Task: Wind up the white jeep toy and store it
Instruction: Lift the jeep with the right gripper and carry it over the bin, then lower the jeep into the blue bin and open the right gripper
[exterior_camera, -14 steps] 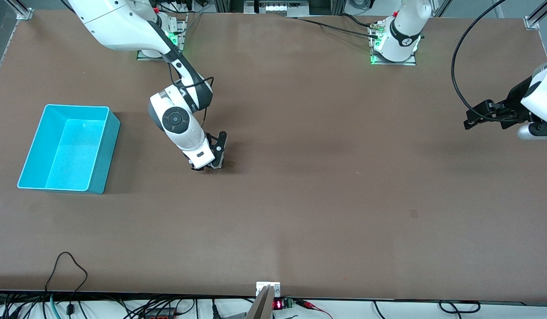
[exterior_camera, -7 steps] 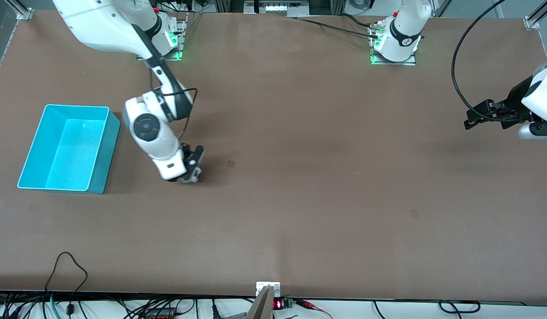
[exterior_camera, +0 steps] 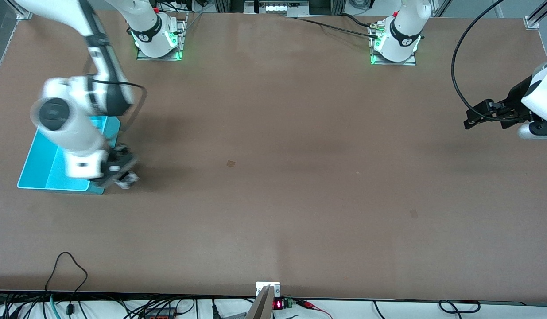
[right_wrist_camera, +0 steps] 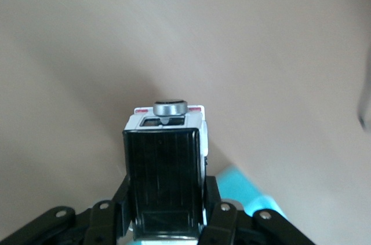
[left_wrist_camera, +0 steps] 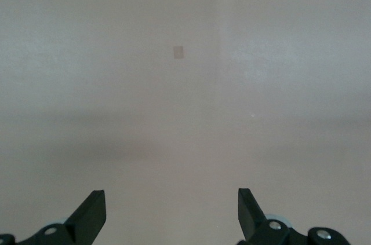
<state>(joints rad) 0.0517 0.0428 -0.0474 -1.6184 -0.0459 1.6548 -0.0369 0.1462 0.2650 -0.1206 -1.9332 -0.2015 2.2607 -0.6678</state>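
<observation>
The white jeep toy (right_wrist_camera: 165, 169), with a black roof panel and a grey spare wheel at its end, is clamped between the fingers of my right gripper (right_wrist_camera: 165, 201). In the front view this gripper (exterior_camera: 118, 173) is in the air over the near corner of the turquoise bin (exterior_camera: 49, 175), with the jeep (exterior_camera: 128, 179) sticking out just past the bin's wall over the table. A piece of the bin (right_wrist_camera: 246, 190) shows under the jeep. My left gripper (exterior_camera: 470, 118) waits open at the left arm's end of the table, nothing between its fingertips (left_wrist_camera: 249, 204).
Two small tape marks lie on the brown table, one near the middle (exterior_camera: 230, 163) and one nearer the front camera (exterior_camera: 413, 213). Cables hang along the table's front edge (exterior_camera: 69, 266).
My right arm has swept fast from the middle of the table toward the bin with the jeep in its grip. The left arm has not moved.
</observation>
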